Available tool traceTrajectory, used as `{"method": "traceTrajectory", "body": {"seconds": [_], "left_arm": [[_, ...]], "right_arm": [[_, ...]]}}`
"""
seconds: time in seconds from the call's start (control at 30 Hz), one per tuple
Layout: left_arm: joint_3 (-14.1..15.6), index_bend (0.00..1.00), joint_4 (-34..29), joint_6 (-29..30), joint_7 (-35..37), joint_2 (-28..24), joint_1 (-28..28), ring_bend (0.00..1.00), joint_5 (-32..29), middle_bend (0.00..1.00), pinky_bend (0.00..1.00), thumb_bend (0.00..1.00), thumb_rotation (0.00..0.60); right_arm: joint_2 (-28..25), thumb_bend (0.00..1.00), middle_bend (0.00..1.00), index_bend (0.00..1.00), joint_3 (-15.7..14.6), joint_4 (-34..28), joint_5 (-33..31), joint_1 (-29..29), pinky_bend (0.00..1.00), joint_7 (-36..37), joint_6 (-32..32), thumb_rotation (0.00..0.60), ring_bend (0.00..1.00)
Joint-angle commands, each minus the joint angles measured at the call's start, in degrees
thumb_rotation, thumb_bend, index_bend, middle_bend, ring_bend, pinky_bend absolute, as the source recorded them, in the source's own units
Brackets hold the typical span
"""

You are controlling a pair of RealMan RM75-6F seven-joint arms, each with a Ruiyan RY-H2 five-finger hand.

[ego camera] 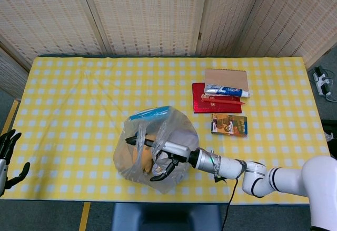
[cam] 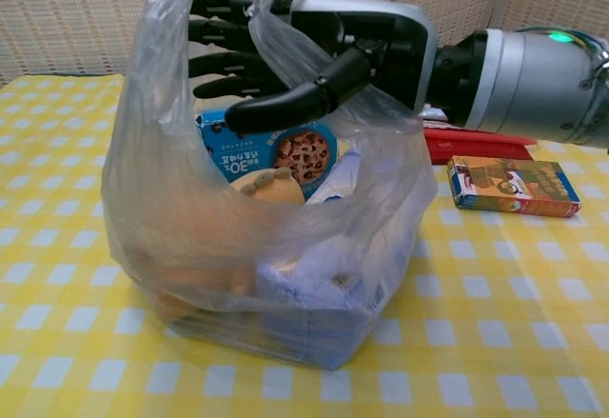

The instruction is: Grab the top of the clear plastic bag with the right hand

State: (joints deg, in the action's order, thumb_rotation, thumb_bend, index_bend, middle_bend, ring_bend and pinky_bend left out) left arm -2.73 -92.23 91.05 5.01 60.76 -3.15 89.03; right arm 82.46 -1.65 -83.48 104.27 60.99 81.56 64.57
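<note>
The clear plastic bag (ego camera: 136,160) stands near the table's front edge, with a blue cookie box (cam: 276,156), a tan item and a pale packet inside. My right hand (ego camera: 158,154) reaches from the right into the bag's open top, and in the chest view the right hand (cam: 304,51) has its fingers spread leftward and its thumb angled down. A strip of the bag (cam: 190,247) drapes over the hand, but the fingers do not close on the film. My left hand (ego camera: 8,154) hangs open off the table's left front corner.
At the right back of the yellow checked table (ego camera: 79,99) lie a brown notebook (ego camera: 226,77), a toothpaste tube (ego camera: 226,90) and a red booklet (ego camera: 210,104). A small printed box (ego camera: 229,124) lies right of the bag, near my right forearm.
</note>
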Motion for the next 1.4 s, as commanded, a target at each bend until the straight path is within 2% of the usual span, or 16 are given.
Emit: {"method": "traceTrajectory", "body": {"seconds": [0.03,0.87,1.23,1.4], "left_arm": [[0.0,0.05,0.1,0.4,0.2,-0.1,0.2,0.02,0.1,0.06,0.0,0.43,0.6],[-0.1,0.05,0.4,1.7,2.2,-0.7,1.0,0.02,0.6,0.06,0.0,0.42,0.6],[-0.1,0.05,0.5,1.3,2.5,-0.8,1.0,0.02,0.3,0.06,0.0,0.43,0.6],[-0.2,0.05,0.4,1.3,2.3,-0.8,1.0,0.02,0.3,0.06,0.0,0.43,0.6]], "right_arm": [[0.9,0.24,0.04,0.0,0.3,0.7,-0.5,0.7,0.0,1.3,-0.3,0.6,0.06],[7.3,0.24,0.04,0.0,1.7,9.3,-0.6,5.6,0.0,18.3,3.9,0.6,0.06],[6.4,0.24,0.04,0.0,1.7,10.0,-0.9,5.3,0.0,22.6,8.1,0.6,0.07],[7.5,0.24,0.05,0.0,2.1,11.3,-2.1,5.7,0.0,25.7,7.6,0.6,0.1]]}}
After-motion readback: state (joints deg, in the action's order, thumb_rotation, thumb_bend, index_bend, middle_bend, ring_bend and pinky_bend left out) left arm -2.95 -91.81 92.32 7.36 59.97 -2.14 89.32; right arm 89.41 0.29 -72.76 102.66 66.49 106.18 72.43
